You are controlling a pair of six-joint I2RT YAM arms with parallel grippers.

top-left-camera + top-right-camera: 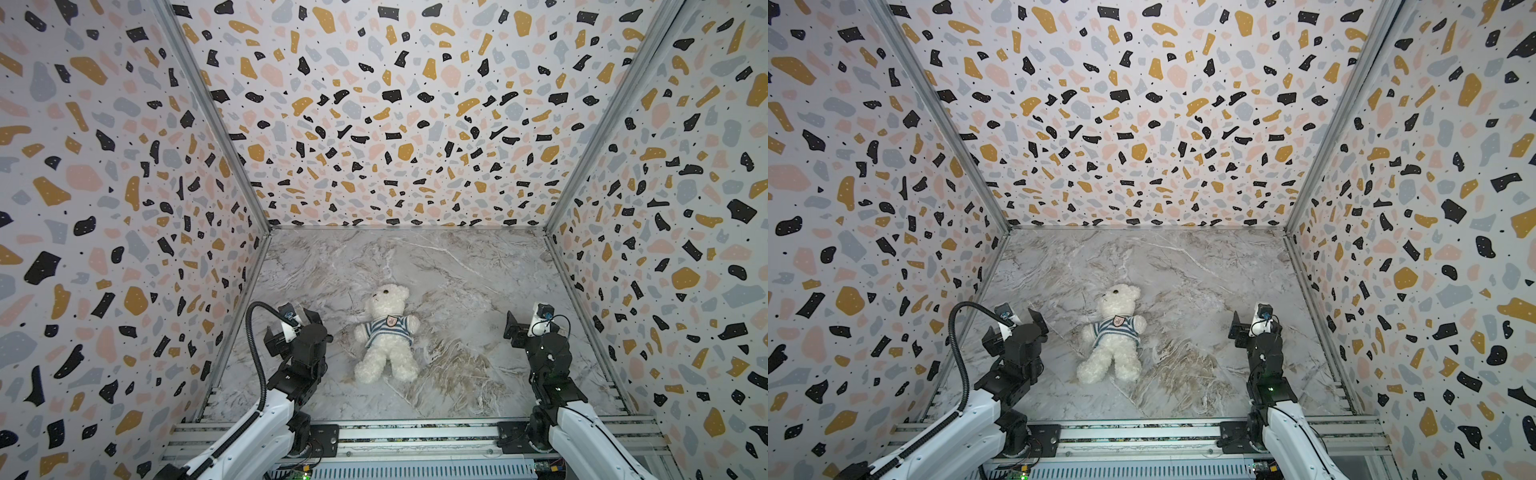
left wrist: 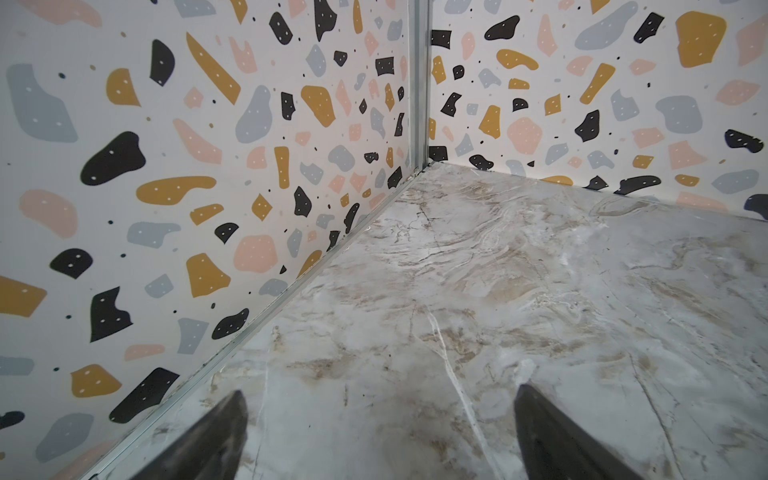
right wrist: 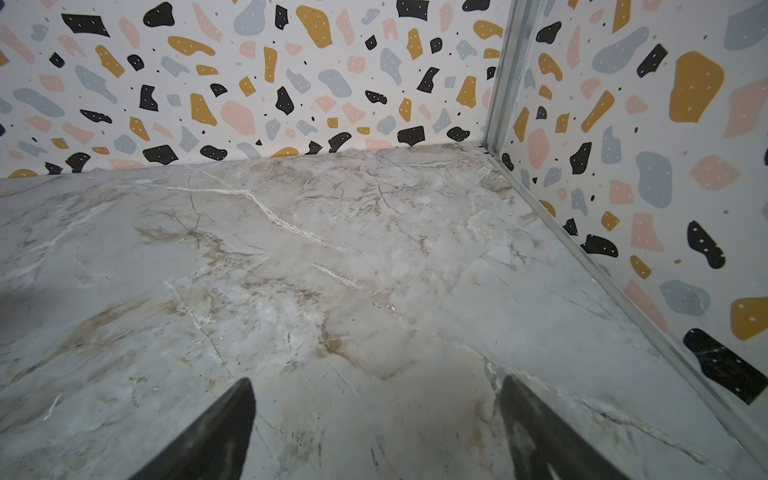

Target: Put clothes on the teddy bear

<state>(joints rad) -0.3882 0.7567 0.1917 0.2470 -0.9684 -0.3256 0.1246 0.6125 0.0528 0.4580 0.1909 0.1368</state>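
Cream-white and curly-furred, the teddy bear [image 1: 386, 332] is lying face up on the marble-patterned tabletop [image 1: 457, 270], head toward the back wall [image 1: 395, 124] and wearing a blue-and-white striped shirt [image 1: 388, 330] with a chest badge. In both top views it is resting between the two arms, well apart from each. The left gripper [image 2: 381, 390] is hovering with its fingers [image 2: 216, 436] spread wide, only tabletop showing between them. The right gripper [image 3: 376, 379] is likewise holding its fingers [image 3: 536, 432] apart over marble.
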